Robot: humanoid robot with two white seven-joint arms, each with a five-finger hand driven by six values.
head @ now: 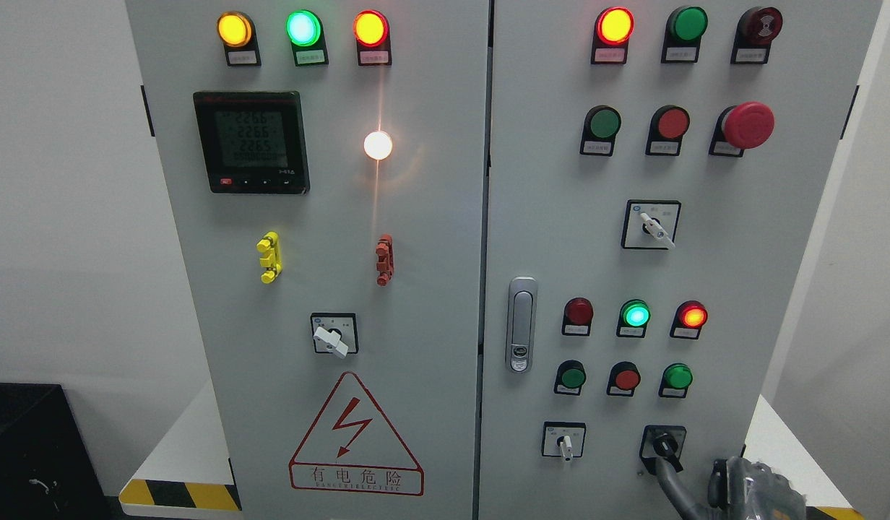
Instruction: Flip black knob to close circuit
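Right hand point(734, 480) pokes up at the bottom edge, one grey finger point(667, 480) touching the black knob point(662, 445); its grip cannot be told. That knob sits low on the cabinet point(430, 303), right of a white switch point(564, 444), with push buttons above.

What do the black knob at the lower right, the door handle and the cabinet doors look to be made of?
Black knob: likely moulded plastic, dull black with a faint sheen. Door handle: looks like metal or chromed plastic, silvery with bright reflections. Cabinet doors: probably painted sheet metal, flat, light grey and matte. Right hand sits just below the knob.
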